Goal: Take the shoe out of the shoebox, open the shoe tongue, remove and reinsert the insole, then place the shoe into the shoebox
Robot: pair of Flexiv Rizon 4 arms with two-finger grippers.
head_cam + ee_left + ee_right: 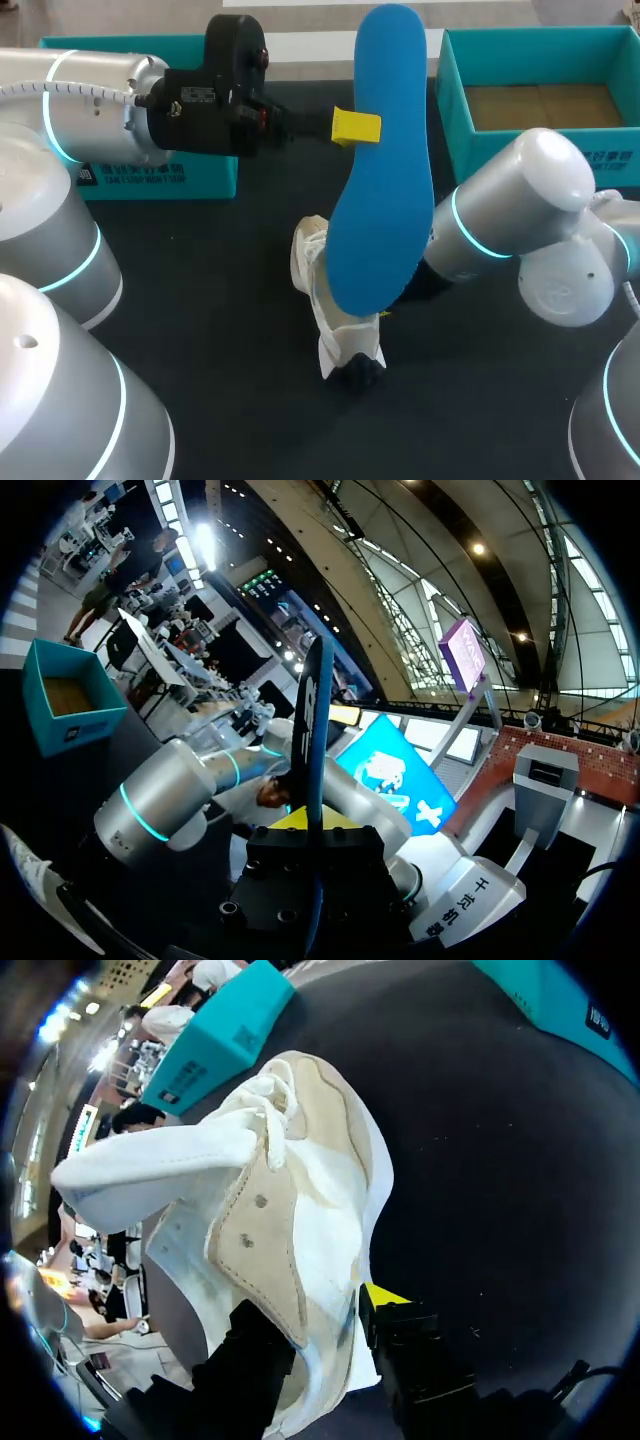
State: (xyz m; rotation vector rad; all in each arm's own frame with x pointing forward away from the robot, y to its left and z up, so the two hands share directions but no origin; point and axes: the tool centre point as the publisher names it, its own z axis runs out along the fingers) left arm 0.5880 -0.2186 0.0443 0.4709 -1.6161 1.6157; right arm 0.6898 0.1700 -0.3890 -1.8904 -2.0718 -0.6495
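Fingers of the left gripper [358, 127] are clamped on the flat blue foam insole [385, 180], its long axis pointing down toward the white fabric shoe [318, 280], which is being released mid-way across the bench [215, 300] by the right gripper [330, 1350]

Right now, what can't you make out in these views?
Opening of the white lace-up shoe: head view, blue foam insole covers it.
Right gripper: head view, mostly hidden under the insole.
Teal cardboard shoebox: head view, right arm covers part of its front wall; the edge cuts its right side.
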